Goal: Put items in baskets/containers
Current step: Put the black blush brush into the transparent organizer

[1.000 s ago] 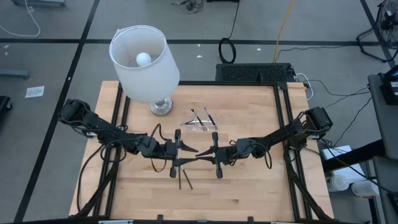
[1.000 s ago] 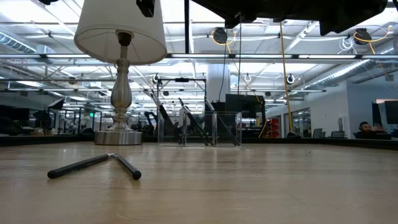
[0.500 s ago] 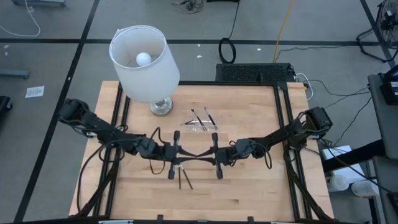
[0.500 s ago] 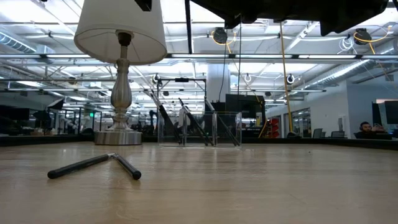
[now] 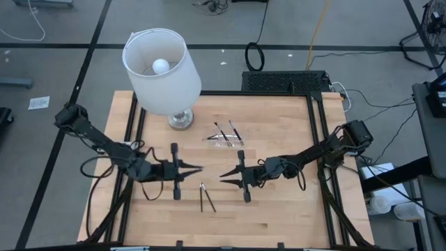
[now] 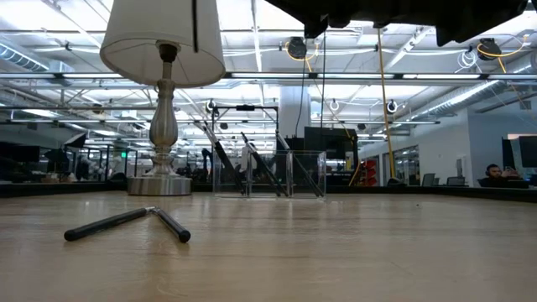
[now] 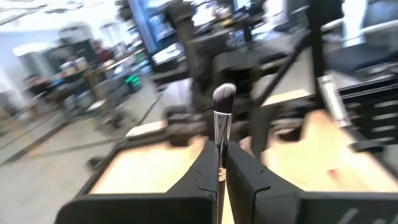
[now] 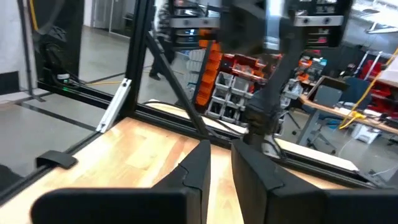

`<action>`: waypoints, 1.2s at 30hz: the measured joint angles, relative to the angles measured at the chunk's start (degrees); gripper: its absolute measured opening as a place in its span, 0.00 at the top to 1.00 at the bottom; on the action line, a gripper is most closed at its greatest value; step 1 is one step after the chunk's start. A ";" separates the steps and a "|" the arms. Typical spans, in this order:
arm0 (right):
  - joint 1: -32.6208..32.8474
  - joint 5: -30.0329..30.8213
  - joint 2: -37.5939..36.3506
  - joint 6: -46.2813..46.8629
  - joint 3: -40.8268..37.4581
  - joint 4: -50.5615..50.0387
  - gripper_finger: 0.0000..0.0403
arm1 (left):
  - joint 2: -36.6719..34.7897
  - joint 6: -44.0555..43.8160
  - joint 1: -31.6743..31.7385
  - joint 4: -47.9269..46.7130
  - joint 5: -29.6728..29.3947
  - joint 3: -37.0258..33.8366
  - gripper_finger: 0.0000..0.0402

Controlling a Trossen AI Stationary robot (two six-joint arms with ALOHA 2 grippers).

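The left gripper (image 5: 197, 169) is clamped on a brush (image 7: 221, 118), its fingers (image 7: 205, 168) pressed to either side of the handle. In the left wrist view the brush's long axis runs upright between the fingers, bristle head up and handle hanging down below them. In the high view this gripper hangs over the table (image 5: 279, 216) left of centre, its tips aimed at 3 o'clock.

The right gripper (image 5: 223, 176) faces it from the other side, aimed at 9 o'clock, a clear gap between the two. Its fingers (image 8: 249, 168) stand narrowly parted with nothing between them.

Two loose brushes (image 5: 205, 198) lie on the wood at about 5 o'clock from the left gripper's tips, meeting in a narrow V with long axes running roughly 12 to 6.

The clear tray (image 5: 224, 139) sits at 1 o'clock from the left gripper, beside the lamp (image 5: 164, 70), with several dark brushes (image 5: 231, 131) leaning upright in it.
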 joint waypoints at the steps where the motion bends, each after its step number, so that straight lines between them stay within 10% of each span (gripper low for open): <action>1: 0.23 0.02 0.00 0.66 0.00 -0.26 0.87 | -0.78 -0.53 -0.64 -1.03 -2.31 -0.36 0.98; 19: 6.74 -0.01 -0.04 7.22 0.00 -11.55 0.89 | -13.85 -4.22 -2.36 36.62 -10.63 -33.62 0.98; 36: 7.63 0.04 -0.02 7.13 -1.89 -15.88 0.92 | -3.15 1.74 13.60 52.20 -2.42 -29.54 0.98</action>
